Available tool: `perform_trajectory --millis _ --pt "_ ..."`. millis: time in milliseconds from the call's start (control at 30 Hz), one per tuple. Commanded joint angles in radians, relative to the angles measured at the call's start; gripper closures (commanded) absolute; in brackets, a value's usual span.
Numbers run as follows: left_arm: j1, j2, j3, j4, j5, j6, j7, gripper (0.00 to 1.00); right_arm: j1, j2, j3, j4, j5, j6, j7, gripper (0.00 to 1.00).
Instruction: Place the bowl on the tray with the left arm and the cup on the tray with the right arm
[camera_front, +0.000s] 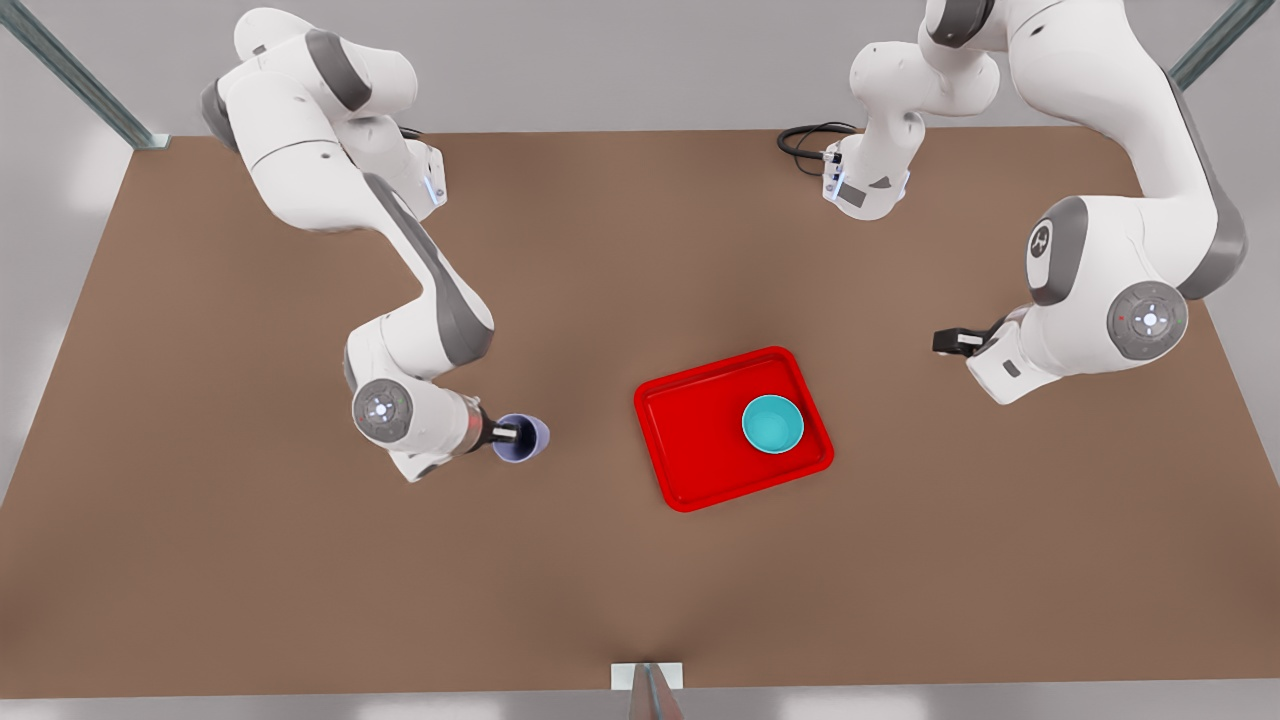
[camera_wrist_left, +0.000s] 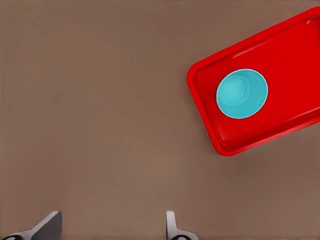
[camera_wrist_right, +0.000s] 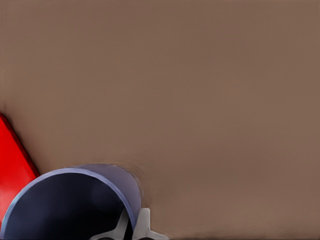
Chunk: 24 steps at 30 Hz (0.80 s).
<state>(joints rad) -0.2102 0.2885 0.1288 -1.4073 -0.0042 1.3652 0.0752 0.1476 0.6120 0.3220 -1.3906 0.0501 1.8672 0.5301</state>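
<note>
The teal bowl (camera_front: 772, 424) (camera_wrist_left: 242, 93) sits upright inside the red tray (camera_front: 700, 440) (camera_wrist_left: 295, 55), near its end toward the front view's right. My left gripper (camera_front: 955, 341) (camera_wrist_left: 110, 232) hangs open and empty to the front view's right of the tray, apart from it. The lavender cup (camera_front: 525, 438) (camera_wrist_right: 65, 205) is to the front view's left of the tray, outside it. My right gripper (camera_front: 505, 434) (camera_wrist_right: 132, 227) is shut on the cup's rim, one finger inside and one outside. A corner of the tray (camera_wrist_right: 12, 165) lies just beyond the cup. Whether the cup touches the table I cannot tell.
The brown table (camera_front: 300, 560) stretches wide around the tray. A black cable (camera_front: 810, 140) loops at the back by an arm base. Metal frame posts (camera_front: 80, 80) stand at the back corners, and a small bracket (camera_front: 647, 677) sits at the front edge.
</note>
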Motion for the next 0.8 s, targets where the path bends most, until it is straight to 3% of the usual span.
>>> perform_trajectory --millis 0,133,300,467,600,767 --pt "0.000 0.000 0.000 -0.001 0.003 0.000 0.000 0.00 0.004 0.000 0.000 -0.001 -0.006 0.000 0.002 0.79" --pt "0.000 0.000 0.000 -0.001 0.001 0.000 0.000 0.00 0.116 0.055 -0.003 0.090 -0.010 0.016 0.096 0.79" --pt "0.000 0.001 0.005 0.001 0.001 0.002 0.000 0.00 0.188 0.143 -0.003 0.136 -0.006 0.247 0.156 0.79" --pt "0.000 0.003 0.005 0.001 0.001 0.002 -0.002 0.00 0.290 0.233 -0.012 0.226 -0.010 0.337 0.241 0.79" --pt "0.002 0.009 0.005 0.001 -0.002 0.003 -0.003 0.00 0.366 0.322 -0.015 0.321 -0.131 0.352 0.241 0.79" --pt "0.002 0.009 0.005 0.001 -0.002 0.003 -0.003 0.00 0.405 0.359 -0.017 0.320 -0.240 0.379 0.252 0.79"
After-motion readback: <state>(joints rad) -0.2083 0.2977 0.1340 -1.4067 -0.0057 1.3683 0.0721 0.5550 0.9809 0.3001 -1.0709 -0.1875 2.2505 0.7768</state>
